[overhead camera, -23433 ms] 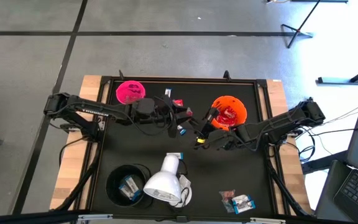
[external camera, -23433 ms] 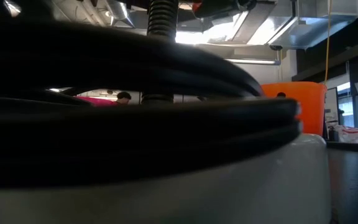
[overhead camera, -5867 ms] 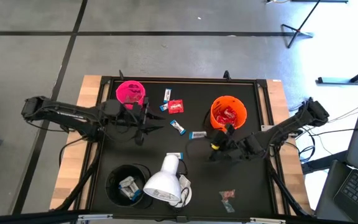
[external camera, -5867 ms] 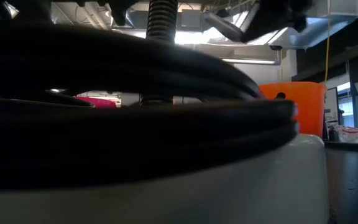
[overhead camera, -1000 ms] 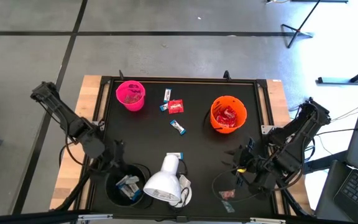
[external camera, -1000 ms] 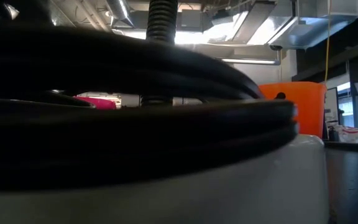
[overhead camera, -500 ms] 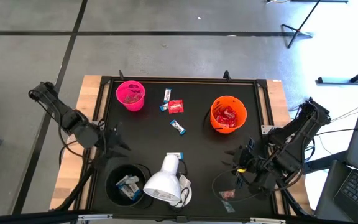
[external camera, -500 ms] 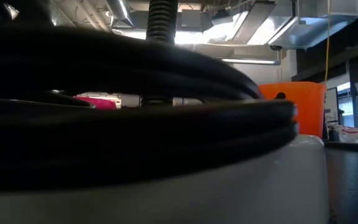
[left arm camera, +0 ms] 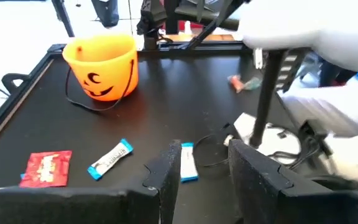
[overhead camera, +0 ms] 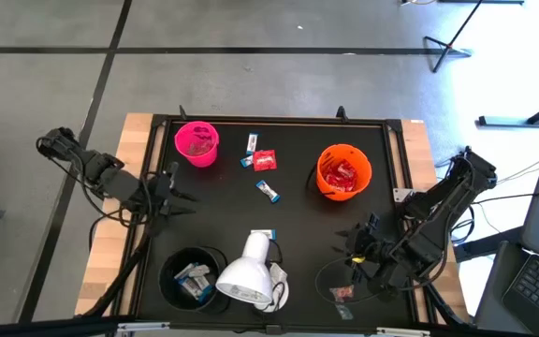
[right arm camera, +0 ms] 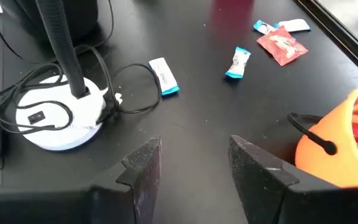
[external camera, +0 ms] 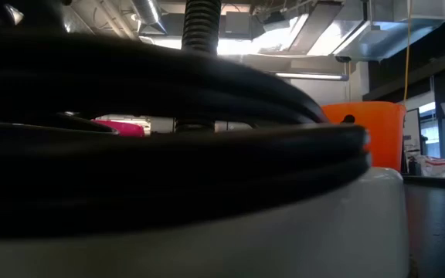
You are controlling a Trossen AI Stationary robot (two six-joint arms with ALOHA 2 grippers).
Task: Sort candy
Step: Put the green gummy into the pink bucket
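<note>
Since the previous high view, the left gripper [overhead camera: 178,195] has moved only slightly, and still lies over the black mat below the pink cup [overhead camera: 196,143]. Its fingers [left arm camera: 166,177] stand apart with nothing between them, and no candy touches them. The right gripper [overhead camera: 348,245] has barely shifted; it rests low over the right front part of the table, below the orange cup [overhead camera: 343,172]. Its fingers [right arm camera: 143,165] are spread moderately wide and hold nothing.

Candy on the mat: 1 red packet [overhead camera: 266,160] lies between the pink and orange cups, with 1 white-and-blue bar [overhead camera: 253,141] just above it and a smaller blue-ended piece [overhead camera: 246,161] at its left side. A second white-and-blue bar [overhead camera: 269,191] lies apart, nearer the table centre. A third bar [overhead camera: 264,234] lies just beside the neck of the white lamp [overhead camera: 247,274]. 1 small pinkish piece [overhead camera: 343,294] lies near the front right edge, close to the right arm.

Candy in the cups: red packets fill the orange cup, white-and-blue bars lie in the black cup, and small dark specks show in the pink cup.

Low view: a black cable coil on the lamp base [external camera: 207,224] blocks most of the field; only slivers of the pink cup and orange cup show behind it.
</note>
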